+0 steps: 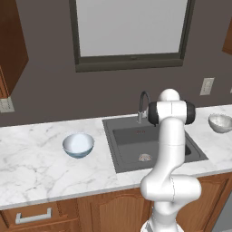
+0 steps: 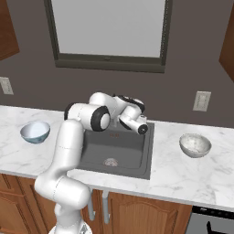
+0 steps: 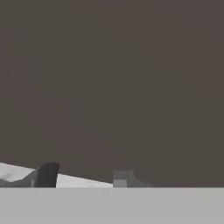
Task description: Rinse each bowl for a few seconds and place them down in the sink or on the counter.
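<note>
Left base view: the blue bowl (image 1: 78, 145) sits on the bench (image 1: 36, 167) left of the sink (image 1: 152, 142), the speckled bowl (image 1: 220, 123) on the right; neither looks rinsed yet.

Right base view: the arm reaches behind the sink, near the faucet.

Hand view: the end effector (image 3: 83, 177) faces the wall, holding nothing visible; its spread I cannot tell.

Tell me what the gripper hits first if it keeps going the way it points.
Most likely the wall behind the counter; the gripper faces it with nothing showing in between. How far off is unclear.
</note>
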